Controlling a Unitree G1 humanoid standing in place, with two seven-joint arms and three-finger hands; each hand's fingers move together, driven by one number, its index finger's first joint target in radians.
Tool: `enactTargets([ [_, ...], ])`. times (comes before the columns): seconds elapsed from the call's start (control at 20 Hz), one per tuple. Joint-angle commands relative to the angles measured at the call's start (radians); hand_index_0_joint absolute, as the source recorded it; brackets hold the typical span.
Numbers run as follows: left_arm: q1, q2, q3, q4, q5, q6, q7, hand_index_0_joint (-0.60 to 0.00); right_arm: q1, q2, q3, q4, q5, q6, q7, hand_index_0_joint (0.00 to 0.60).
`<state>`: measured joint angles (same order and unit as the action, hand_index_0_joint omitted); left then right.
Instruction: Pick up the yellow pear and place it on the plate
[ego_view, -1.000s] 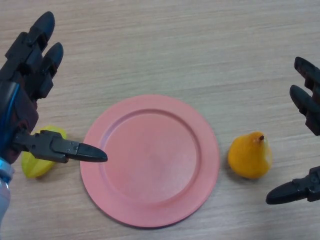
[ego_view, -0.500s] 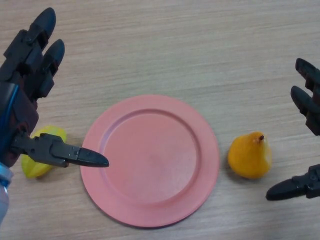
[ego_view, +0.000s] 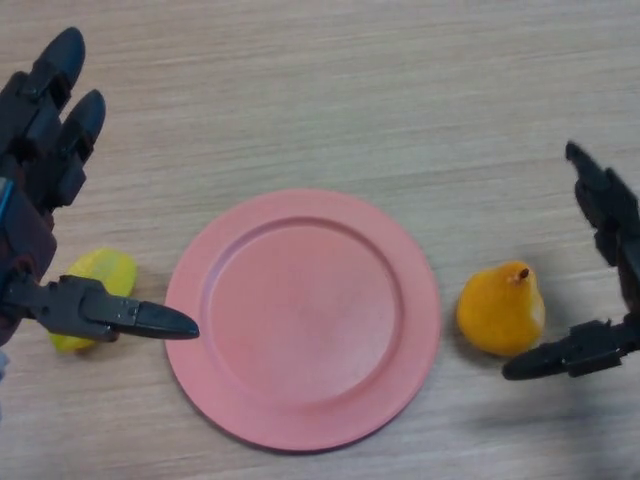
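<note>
An orange-yellow pear (ego_view: 500, 309) with a dark stem stands on the table just right of the pink plate (ego_view: 303, 316). My right hand (ego_view: 606, 262) is open around the pear's right side, thumb low near its base, fingers spread above, not touching it. A paler yellow fruit (ego_view: 93, 285) lies left of the plate, partly hidden behind my left hand (ego_view: 45, 215). That hand is open, its thumb stretched toward the plate's left rim.
The wooden table (ego_view: 330, 90) stretches bare behind the plate. Nothing lies on the plate.
My right hand has moved left toward the pear, its thumb now close under it. My left hand has drifted slightly left and down.
</note>
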<state>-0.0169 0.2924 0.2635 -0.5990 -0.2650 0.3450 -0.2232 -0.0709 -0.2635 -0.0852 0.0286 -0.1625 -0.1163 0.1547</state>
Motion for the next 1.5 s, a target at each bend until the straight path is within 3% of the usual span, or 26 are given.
enactTargets([
  [0.05,-0.015,0.045,0.106,-0.04,-0.007,-0.104,-0.014,0.0,-0.057,-0.032,-0.029,0.02,0.017,-0.186,-0.101,0.0],
  [0.35,-0.017,0.049,0.118,-0.036,0.002,-0.117,-0.011,0.0,-0.086,-0.002,0.022,0.187,0.02,-0.24,-0.175,0.0],
  [0.7,-0.024,0.052,0.112,-0.009,0.024,-0.142,-0.005,0.0,-0.104,0.037,0.067,0.268,0.053,-0.202,-0.185,0.0],
  [0.8,-0.022,0.051,0.109,-0.006,0.027,-0.145,-0.005,0.0,-0.101,0.041,0.072,0.265,0.056,-0.178,-0.18,0.198],
  [0.85,-0.022,0.051,0.109,-0.005,0.029,-0.146,-0.005,0.0,-0.095,0.042,0.071,0.25,0.066,-0.147,-0.176,0.349],
  [0.9,-0.023,0.052,0.111,-0.004,0.028,-0.144,-0.007,0.0,-0.091,0.042,0.068,0.235,0.073,-0.119,-0.176,0.448],
  [0.95,-0.023,0.054,0.117,0.0,0.023,-0.139,-0.01,0.0,-0.093,0.039,0.056,0.213,0.086,-0.08,-0.19,0.584],
  [1.2,-0.025,0.057,0.119,0.0,0.016,-0.12,-0.011,0.0,-0.105,0.024,0.035,0.193,0.12,-0.094,-0.199,0.6],
  [1.5,-0.019,0.055,0.13,-0.012,0.002,-0.129,-0.012,0.0,-0.085,0.027,0.034,-0.074,0.181,0.123,-0.173,0.6],
])
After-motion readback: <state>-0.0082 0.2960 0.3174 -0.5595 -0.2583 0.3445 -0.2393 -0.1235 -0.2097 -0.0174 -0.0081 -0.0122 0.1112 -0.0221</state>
